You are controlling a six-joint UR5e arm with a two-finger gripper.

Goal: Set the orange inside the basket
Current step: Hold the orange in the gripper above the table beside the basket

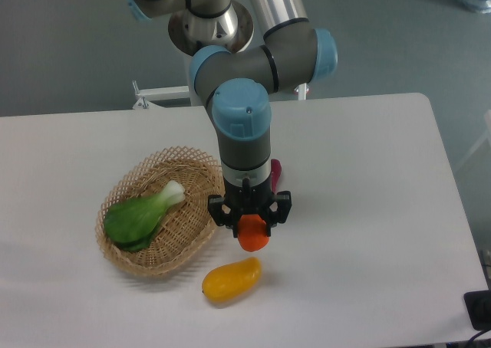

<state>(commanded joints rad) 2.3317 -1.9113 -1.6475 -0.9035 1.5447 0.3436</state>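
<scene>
My gripper is clamped on the orange, just right of the basket, by the yellow fruit. It's off the table. Next: move left, drop beside the bok choy, w/ 1 smooth pass.

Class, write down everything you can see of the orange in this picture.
The orange is small, round and bright orange. Only its lower part shows; the top is hidden by the gripper, whose black fingers sit on either side of it. It is just right of the wicker basket, outside the rim, and above the yellow oblong fruit, apart from it. It is lifted off the white table.
</scene>
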